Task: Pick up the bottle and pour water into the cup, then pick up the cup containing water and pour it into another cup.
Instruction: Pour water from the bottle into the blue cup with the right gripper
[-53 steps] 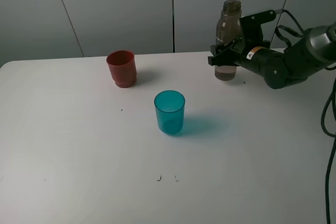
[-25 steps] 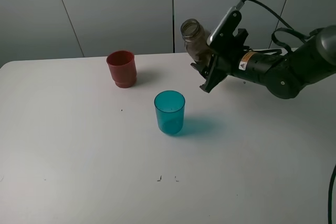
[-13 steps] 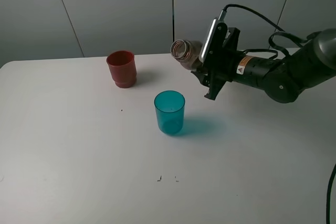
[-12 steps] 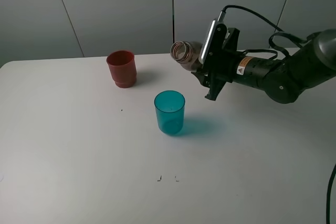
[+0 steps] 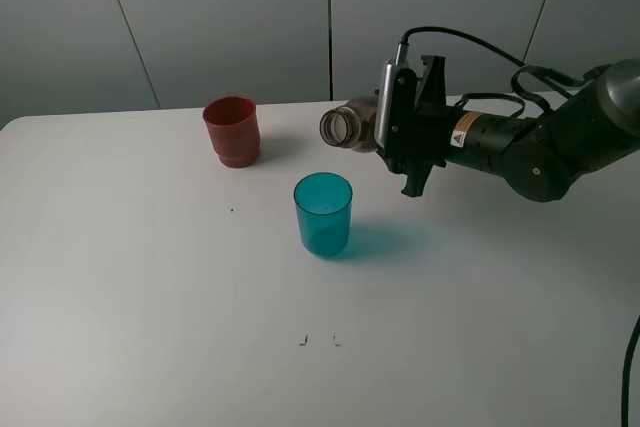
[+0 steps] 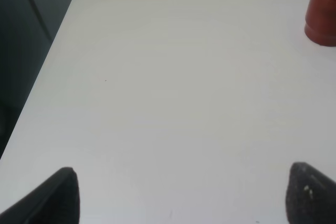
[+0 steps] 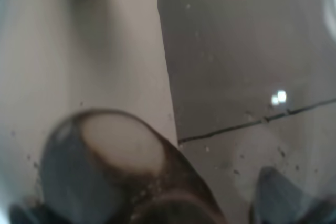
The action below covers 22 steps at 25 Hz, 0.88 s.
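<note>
Exterior high: bottle (image 5: pixel 348 128) is off the worktop (image 5: pixel 150 277), tipped roughly horizontal, open mouth facing 9 o'clock. Right jaws are clamped across its body; only the neck and mouth stick out past them. Right arm (image 5: pixel 520 142) reaches in from 3 o'clock. Bottle mouth sits up and toward 1 o'clock of the cup (image 5: pixel 323 213), not directly over its rim. Teal cup stands upright mid-worktop; can't tell if there's water in it. Another cup (image 5: pixel 232 130), red, stands upright at 10 o'clock of the teal one, well apart. Right wrist view is mostly blurred bottle plastic up close. Left wrist: left jaws spread wide, both fingertips (image 6: pixel 58 198) dark at the frame edge, nothing between them, hovering over bare worktop, red cup at frame corner.
</note>
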### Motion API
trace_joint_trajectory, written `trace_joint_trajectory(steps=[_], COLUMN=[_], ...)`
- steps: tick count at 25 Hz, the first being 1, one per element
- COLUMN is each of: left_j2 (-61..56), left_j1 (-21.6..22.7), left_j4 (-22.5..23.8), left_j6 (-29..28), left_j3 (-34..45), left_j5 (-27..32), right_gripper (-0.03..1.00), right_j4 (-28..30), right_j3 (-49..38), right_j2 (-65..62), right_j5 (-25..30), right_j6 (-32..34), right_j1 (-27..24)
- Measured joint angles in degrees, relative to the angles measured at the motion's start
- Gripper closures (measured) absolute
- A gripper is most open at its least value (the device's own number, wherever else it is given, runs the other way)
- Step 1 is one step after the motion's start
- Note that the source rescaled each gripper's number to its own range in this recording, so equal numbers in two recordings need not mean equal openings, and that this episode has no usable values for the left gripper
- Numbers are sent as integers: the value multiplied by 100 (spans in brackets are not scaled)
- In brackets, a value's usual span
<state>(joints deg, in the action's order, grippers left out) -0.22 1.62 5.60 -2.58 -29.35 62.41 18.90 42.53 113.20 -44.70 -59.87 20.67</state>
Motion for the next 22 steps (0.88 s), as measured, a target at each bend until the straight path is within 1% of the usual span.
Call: trace_joint_trajectory(steps=[13, 22], left_j2=[0, 0], left_j1=[0, 0], left_j4=[0, 0], left_j6=[0, 0], left_j3=[0, 0], left_j5=[0, 0], right_gripper=[96, 96], right_j4=[0, 0], right_j3=[0, 0], right_j2=[0, 0], right_j5=[0, 0], right_j6=[-825, -1114], right_j1=[0, 0])
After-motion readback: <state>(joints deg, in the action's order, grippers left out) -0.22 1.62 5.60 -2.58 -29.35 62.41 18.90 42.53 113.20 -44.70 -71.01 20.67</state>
